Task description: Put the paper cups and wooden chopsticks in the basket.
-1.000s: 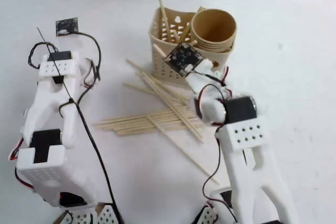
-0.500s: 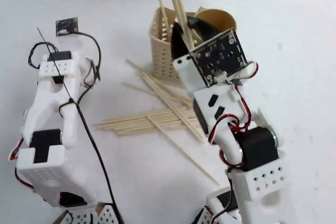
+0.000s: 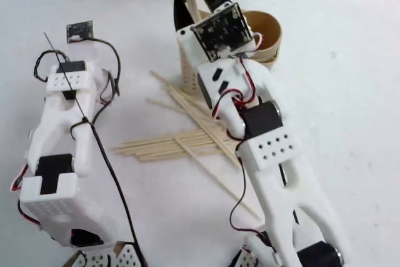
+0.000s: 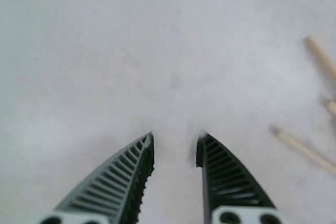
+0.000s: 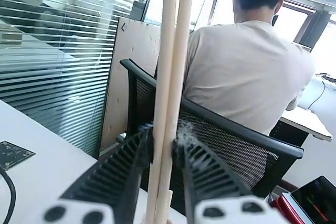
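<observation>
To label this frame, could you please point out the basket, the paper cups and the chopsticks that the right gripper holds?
basket (image 3: 189, 70), high view, on its perforated left wall.
paper cups (image 3: 269, 32), high view, on the inside of the top cup.
held chopsticks (image 5: 166, 51), right wrist view, on the shaft of one stick.

Paper cups (image 3: 270, 29): just right of the basket (image 3: 187, 70).
Held chopsticks (image 5: 170, 51): upright above the basket, clamped in the right gripper (image 3: 194, 1).
Loose chopsticks (image 3: 187, 139): on the table (image 3: 350, 92), in front of the basket.
Left arm (image 3: 59, 123): well left of the basket.
</observation>
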Action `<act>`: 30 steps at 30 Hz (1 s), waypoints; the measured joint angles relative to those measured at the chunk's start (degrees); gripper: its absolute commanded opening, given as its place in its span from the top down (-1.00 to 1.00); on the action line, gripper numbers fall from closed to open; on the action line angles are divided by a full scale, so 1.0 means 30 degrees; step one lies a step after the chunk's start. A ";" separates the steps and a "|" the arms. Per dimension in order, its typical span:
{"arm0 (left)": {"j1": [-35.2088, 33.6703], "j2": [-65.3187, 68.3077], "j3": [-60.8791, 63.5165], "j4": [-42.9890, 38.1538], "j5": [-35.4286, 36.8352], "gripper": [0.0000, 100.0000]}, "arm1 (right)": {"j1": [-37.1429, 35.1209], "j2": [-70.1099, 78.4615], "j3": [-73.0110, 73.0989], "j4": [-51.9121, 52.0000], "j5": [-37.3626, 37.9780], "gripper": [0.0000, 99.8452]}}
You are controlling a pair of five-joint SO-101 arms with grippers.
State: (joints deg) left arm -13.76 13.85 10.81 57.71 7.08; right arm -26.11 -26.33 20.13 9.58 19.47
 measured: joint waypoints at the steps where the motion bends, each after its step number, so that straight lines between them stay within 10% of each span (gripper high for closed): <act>1: 0.0000 0.0000 0.0000 0.0000 0.0000 0.70 | 0.0029 0.0147 0.0000 -0.0088 0.0000 0.97; 30: 0.0000 0.0000 0.0000 0.0000 0.0000 0.70 | 0.0762 0.3604 -0.2081 -0.0176 0.0000 0.96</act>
State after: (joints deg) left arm -13.76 13.85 10.81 57.71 7.08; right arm -23.82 -15.52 13.89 9.05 19.47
